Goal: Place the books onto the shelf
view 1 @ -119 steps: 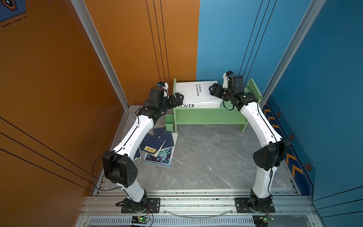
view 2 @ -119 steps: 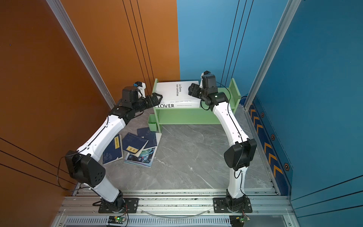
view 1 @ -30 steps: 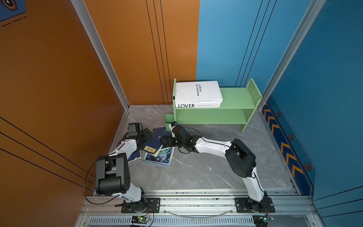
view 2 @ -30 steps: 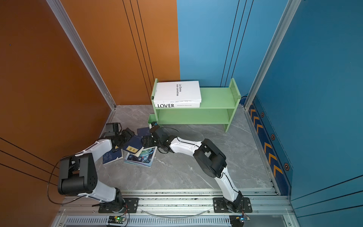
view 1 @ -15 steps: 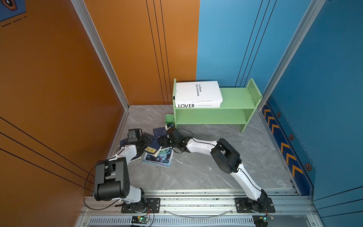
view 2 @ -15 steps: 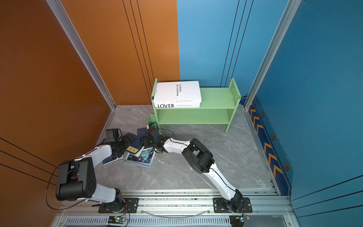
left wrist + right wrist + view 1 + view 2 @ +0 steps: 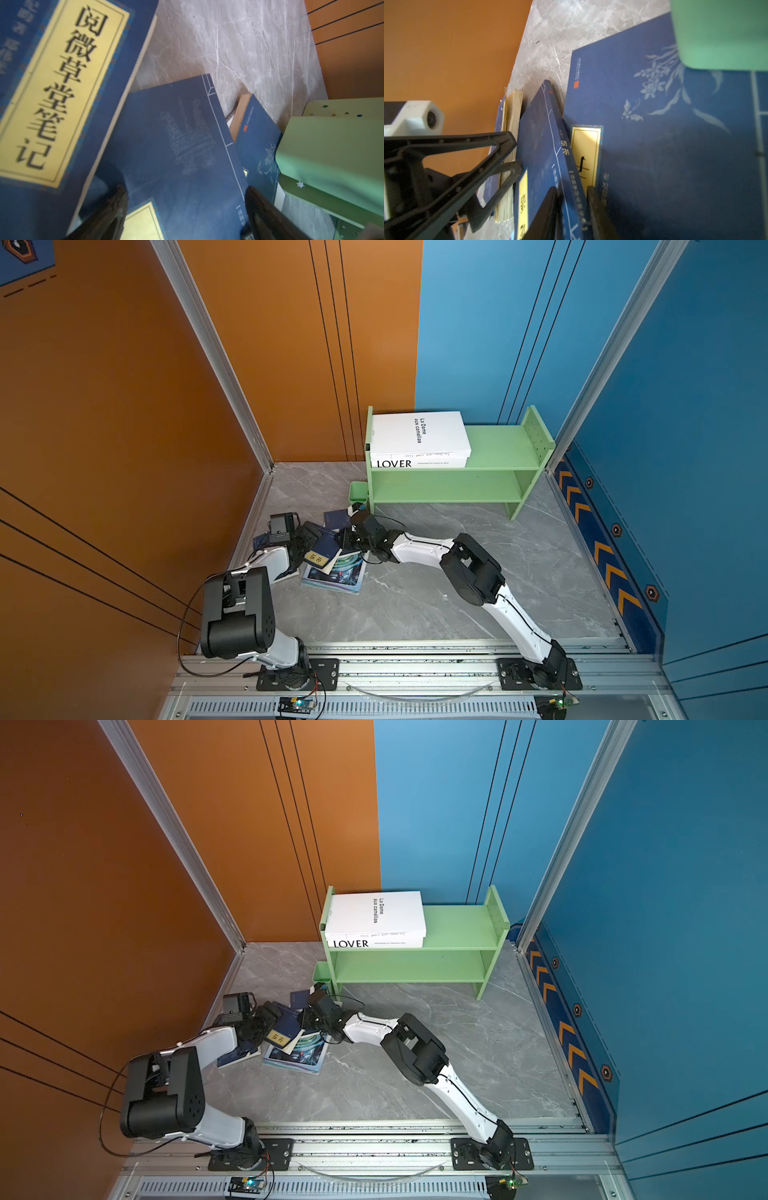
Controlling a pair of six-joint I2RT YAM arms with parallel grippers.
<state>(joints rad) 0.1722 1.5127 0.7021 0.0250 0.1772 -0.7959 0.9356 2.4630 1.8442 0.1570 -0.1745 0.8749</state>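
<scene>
Two thick white books [image 7: 419,435] [image 7: 374,919] lie stacked on the top tier of the green shelf [image 7: 503,445] [image 7: 461,923]. On the floor to its left lie several navy books and a teal magazine [image 7: 338,572] [image 7: 297,1054]. My right gripper [image 7: 572,207] [image 7: 347,539] is shut on the spine edge of a navy book [image 7: 542,135] [image 7: 324,549] with a yellow label, which lies on the pile. My left gripper [image 7: 185,207] [image 7: 309,537] is open, its fingers [image 7: 500,145] over the book's cover.
A small green cup [image 7: 358,492] [image 7: 322,973] hangs on the shelf's left side, close above the right wrist. The orange wall [image 7: 166,448] stands just left of the pile. More navy books [image 7: 62,83] overlap under both grippers. The shelf's lower tier [image 7: 444,489] holds nothing.
My right gripper has shut on the navy book's edge, and the book still lies on the pile. The right arm's elbow has swung lower. The left gripper stays open beside the book.
</scene>
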